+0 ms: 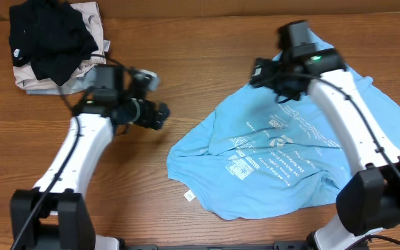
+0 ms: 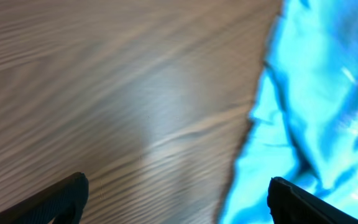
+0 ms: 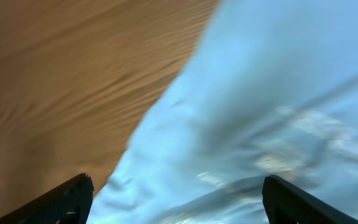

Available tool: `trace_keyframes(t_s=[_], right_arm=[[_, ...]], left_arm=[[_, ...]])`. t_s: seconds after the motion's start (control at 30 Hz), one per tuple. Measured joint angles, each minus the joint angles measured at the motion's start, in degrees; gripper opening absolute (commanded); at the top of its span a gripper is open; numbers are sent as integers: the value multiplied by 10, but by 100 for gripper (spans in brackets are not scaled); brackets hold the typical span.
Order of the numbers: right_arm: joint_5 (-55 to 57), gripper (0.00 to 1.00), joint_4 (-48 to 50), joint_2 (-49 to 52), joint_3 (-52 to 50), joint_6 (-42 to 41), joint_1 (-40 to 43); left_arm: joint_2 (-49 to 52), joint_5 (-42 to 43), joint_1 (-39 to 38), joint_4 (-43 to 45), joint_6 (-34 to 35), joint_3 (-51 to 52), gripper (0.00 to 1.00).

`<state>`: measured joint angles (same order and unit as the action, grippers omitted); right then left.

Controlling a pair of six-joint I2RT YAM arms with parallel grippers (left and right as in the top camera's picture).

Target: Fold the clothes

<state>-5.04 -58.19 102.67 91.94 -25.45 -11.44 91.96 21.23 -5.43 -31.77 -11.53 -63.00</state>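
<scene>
The sky-blue T-shirt (image 1: 276, 149) lies crumpled and spread on the right half of the wooden table, white lettering up. My left gripper (image 1: 160, 115) is open and empty above bare wood, just left of the shirt's left edge (image 2: 303, 99); its fingertips (image 2: 176, 196) are both left of that edge. My right gripper (image 1: 266, 73) is open and empty over the shirt's upper left part (image 3: 260, 106), with its fingertips (image 3: 178, 198) spread wide above the cloth.
A black garment with a small white logo (image 1: 51, 38) lies on folded beige and pale garments (image 1: 92, 21) at the table's back left corner. Bare wood (image 1: 186, 55) separates that pile from the shirt.
</scene>
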Motion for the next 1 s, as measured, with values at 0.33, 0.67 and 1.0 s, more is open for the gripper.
trace_keyframes(t_s=[0.33, 0.67, 1.0], right_arm=[[8, 92, -19, 0, 0, 1, 62], [16, 96, -18, 0, 0, 1, 62], [31, 97, -10, 0, 0, 2, 62]], left_arm=[[87, 2, -90, 5, -43, 0, 75], [143, 2, -100, 6, -55, 0, 50], [148, 1, -132, -4, -54, 0, 49]])
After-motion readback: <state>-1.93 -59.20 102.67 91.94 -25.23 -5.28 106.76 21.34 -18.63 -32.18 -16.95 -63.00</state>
